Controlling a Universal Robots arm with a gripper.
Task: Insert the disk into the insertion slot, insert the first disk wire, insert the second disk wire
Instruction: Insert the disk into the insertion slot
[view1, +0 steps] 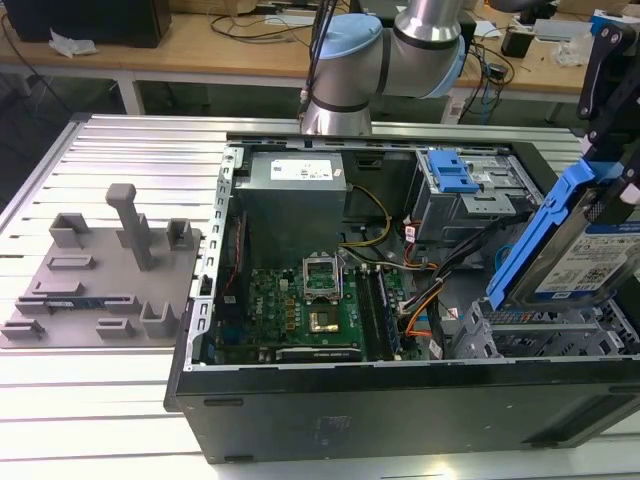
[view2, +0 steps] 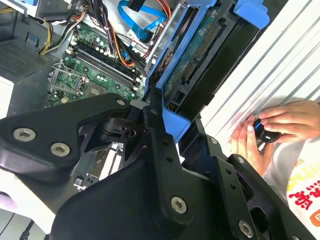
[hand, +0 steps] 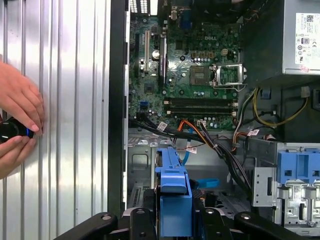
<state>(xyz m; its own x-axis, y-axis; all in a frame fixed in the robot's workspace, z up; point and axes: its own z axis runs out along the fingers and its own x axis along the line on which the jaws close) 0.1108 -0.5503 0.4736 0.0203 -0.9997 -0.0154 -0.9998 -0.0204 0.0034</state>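
Note:
My gripper (view1: 612, 160) is shut on the disk (view1: 585, 255), a silver drive with a white label in a bright blue carrier. It holds the disk tilted above the insertion slot (view1: 535, 335), the grey perforated cage at the case's near corner on the exterior view's right. In both wrist views black fingers (view2: 155, 135) clamp the blue carrier (hand: 172, 180). The first disk wire (hand: 192, 129), orange, red and black, lies loose inside the case beside the cage. The second disk wire (view2: 142, 20), a light-blue flat cable, curls near it.
The open computer case (view1: 300, 400) lies on a slotted aluminium table (view1: 90, 400). A grey bay with a blue latch plate (view1: 455, 175) sits behind the cage. A grey fixture plate (view1: 100, 270) lies on the exterior view's left. A person's hands (hand: 17, 115) hold a small black object beside the case.

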